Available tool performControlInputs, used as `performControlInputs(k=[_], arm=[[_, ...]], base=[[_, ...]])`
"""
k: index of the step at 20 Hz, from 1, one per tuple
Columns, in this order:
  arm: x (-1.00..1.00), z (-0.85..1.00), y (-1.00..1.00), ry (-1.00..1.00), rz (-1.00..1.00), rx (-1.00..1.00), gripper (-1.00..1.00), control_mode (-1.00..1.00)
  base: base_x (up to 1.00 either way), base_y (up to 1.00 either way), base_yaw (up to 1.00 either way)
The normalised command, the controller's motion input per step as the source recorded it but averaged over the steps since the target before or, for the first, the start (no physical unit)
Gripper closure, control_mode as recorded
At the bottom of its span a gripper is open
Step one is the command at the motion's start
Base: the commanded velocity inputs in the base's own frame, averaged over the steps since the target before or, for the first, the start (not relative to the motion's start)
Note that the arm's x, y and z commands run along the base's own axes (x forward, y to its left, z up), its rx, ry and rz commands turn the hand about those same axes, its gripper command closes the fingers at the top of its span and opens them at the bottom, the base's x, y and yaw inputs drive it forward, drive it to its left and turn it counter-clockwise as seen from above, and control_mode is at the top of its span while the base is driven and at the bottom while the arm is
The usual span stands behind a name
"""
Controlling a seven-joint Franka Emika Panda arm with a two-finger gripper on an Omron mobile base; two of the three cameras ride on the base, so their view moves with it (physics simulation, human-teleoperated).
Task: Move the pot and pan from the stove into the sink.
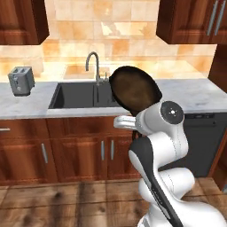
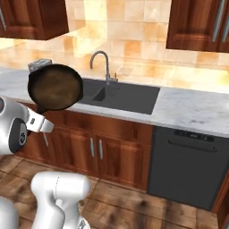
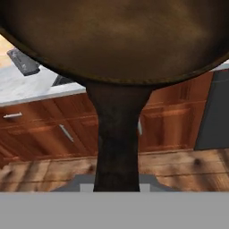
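Observation:
The pan is a dark skillet with a brownish inner face. It is held up in the air, tipped on edge so that its face looks back at the base. In the right base view the pan hangs in front of the counter, left of the sink. My gripper is shut on the pan's long black handle, below the pan's bowl. From the left base view the pan overlaps the right end of the sink. The pot and the stove are out of view.
A tall grey tap stands behind the basin. A grey toaster sits on the marble counter to the left of the sink. A dark dishwasher front is under the counter on the right. Wooden cabinets hang above.

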Motion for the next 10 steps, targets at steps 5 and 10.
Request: performControlInputs(k=[5,10], arm=[[0.00,0.00,0.00,0.00,0.00,0.00,1.00,1.00],[0.00,0.00,0.00,0.00,0.00,0.00,1.00,1.00]], base=[[-0.07,-0.01,-0.34],[-0.09,-0.03,-0.33]])
